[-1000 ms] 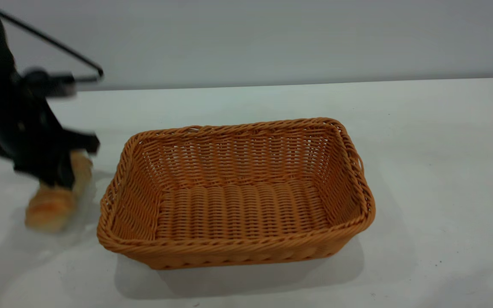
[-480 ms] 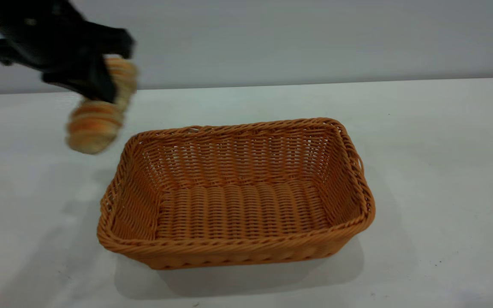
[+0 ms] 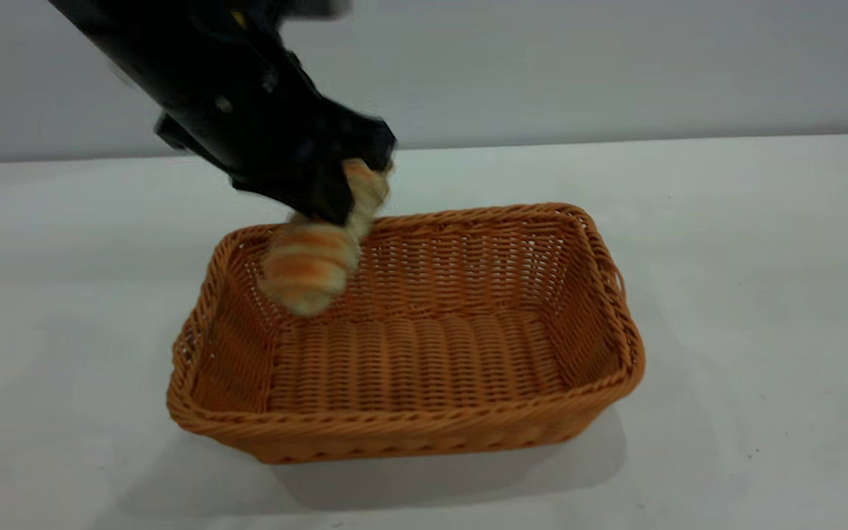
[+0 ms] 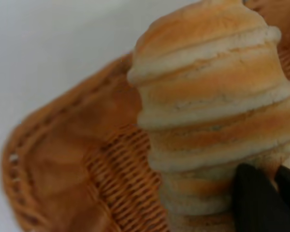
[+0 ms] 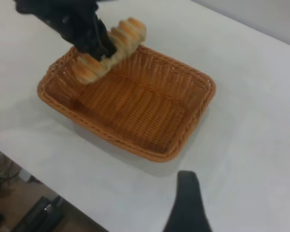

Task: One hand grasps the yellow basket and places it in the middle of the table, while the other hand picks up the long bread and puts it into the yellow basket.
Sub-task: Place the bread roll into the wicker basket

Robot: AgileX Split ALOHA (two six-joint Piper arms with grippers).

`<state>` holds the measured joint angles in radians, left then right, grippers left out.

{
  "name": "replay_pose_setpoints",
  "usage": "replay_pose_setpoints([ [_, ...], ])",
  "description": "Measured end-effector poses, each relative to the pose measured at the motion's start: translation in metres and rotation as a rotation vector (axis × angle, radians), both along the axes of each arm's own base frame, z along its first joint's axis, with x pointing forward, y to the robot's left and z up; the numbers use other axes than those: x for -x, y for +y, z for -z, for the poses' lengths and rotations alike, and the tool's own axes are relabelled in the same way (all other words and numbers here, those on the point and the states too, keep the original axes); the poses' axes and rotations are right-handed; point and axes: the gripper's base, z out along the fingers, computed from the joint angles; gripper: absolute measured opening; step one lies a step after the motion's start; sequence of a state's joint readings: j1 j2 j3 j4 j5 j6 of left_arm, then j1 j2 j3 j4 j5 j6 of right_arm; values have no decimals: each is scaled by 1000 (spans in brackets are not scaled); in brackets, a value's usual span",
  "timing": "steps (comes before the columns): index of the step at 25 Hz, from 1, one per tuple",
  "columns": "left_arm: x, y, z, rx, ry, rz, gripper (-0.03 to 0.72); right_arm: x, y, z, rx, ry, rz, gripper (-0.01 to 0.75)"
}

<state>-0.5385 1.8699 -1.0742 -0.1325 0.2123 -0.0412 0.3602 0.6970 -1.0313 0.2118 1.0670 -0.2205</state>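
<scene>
Soft, even light falls on the white tabletop (image 3: 762, 294) from above, with no glare. The basket (image 3: 409, 434) casts a pale, diffuse shadow on the near side, spreading toward the exterior view's left. There the left claw (image 3: 347, 195) and the bread (image 3: 310, 269) are smeared by motion blur, while the basket's weave stays crisp. In the left wrist view the bread (image 4: 212, 111) is fairly sharp and the basket (image 4: 63, 159) behind it is out of focus. The right wrist view is mildly soft throughout.

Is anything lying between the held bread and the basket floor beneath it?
Nothing: the exterior view shows only bare weave in the yellow basket under the long bread, which the left claw grips above it.
</scene>
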Motion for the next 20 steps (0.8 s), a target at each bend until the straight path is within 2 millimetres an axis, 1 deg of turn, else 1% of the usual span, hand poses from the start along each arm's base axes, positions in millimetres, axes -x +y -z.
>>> replay_pose_setpoints([
  [1, 1, -2, 5, -6, 10, 6, 57, 4, -2, 0, 4, -1, 5, 586],
  [3, 3, -7, 13, -17, 28, 18, 81, 10, -6, 0, 12, -1, 23, 586],
  [5, 5, -11, 17, -23, 38, 31, 138, 16, -10, 0, 21, 0, 34, 586],
  [8, 8, -15, 18, -24, 40, 41, 306, 23, -14, 0, 36, -3, 44, 586],
  [11, 8, -15, 18, -25, 43, 43, 491, 28, -16, 1, 34, 6, 48, 586],
  [13, 9, -14, 17, -40, 50, 55, 572, 30, -18, 1, 36, 15, 57, 586],
  [14, 11, -13, 14, -63, 50, 77, 601, 32, -19, 2, 41, 26, 67, 586],
  [16, 14, -9, 4, -118, 31, 140, 624, 34, -22, 4, 57, 44, 90, 586],
  [17, 16, -7, -3, -145, 21, 167, 624, 36, -24, 4, 63, 47, 105, 586],
  [20, 24, 1, -33, -186, -28, 208, 601, 39, -29, 3, 68, 28, 147, 586],
])
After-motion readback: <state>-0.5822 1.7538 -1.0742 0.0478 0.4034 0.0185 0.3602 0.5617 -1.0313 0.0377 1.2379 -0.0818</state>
